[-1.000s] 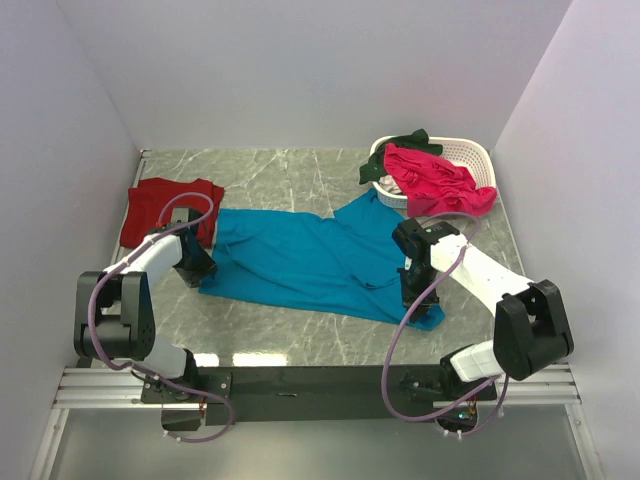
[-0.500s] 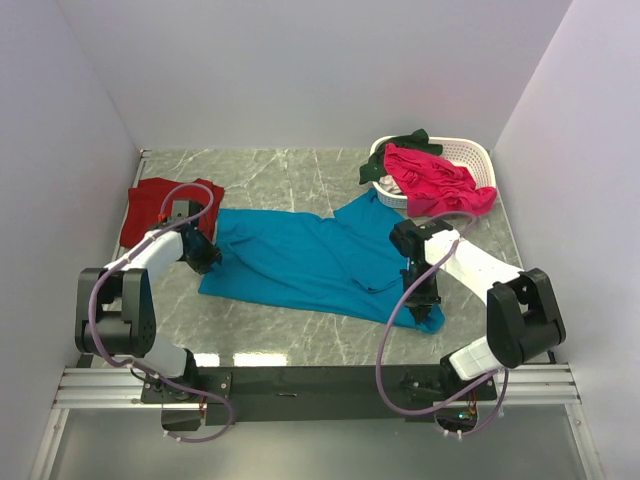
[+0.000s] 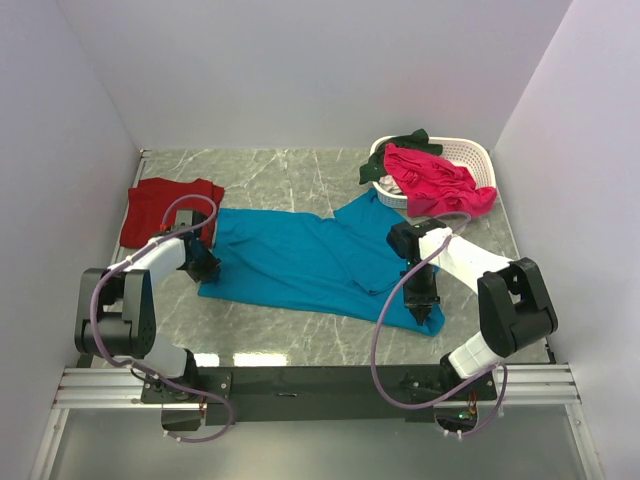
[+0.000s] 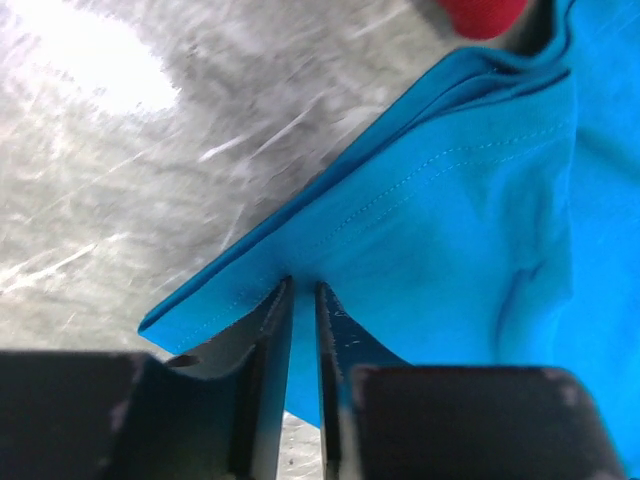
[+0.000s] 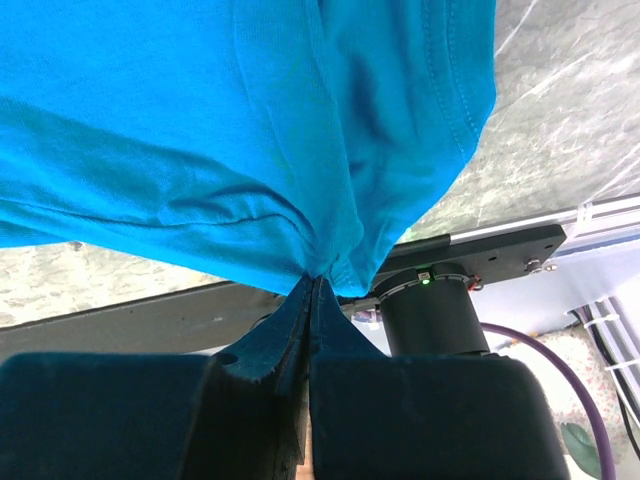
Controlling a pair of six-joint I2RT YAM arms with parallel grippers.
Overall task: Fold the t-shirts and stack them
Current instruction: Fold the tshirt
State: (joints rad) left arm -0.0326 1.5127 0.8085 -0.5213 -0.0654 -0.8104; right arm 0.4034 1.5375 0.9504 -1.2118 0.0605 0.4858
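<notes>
At lower centre, the right gripper (image 5: 312,282) was clamped on the teal-blue t-shirt (image 5: 200,120). The left gripper (image 4: 302,290) straddled its hem, jaws nearly together; whether they gripped it was unclear.

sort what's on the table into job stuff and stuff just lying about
Job: teal shirt, red shirt, pink shirt, green shirt.
Lying about: basket.
</notes>
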